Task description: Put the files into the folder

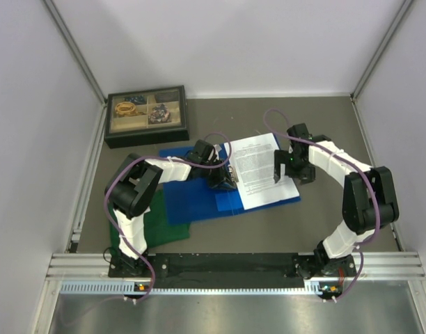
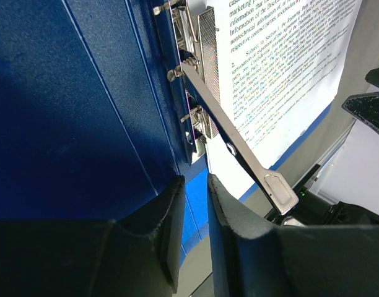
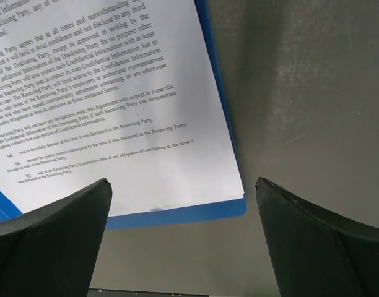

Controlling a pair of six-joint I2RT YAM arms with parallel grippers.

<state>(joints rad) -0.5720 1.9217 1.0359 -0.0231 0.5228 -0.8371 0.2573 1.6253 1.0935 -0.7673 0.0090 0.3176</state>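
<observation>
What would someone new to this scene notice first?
The bright blue plastic ring binder lies open at the centre of the table, with white printed paper sheets on its right half. The left gripper sits by the metal rings; the right gripper hangs wide open over a corner of the sheets.

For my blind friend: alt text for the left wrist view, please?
An open blue ring binder fills the view, its metal lever raised beside printed paper sheets; the left gripper, jaws narrowly parted, occupies the bottom.
</observation>
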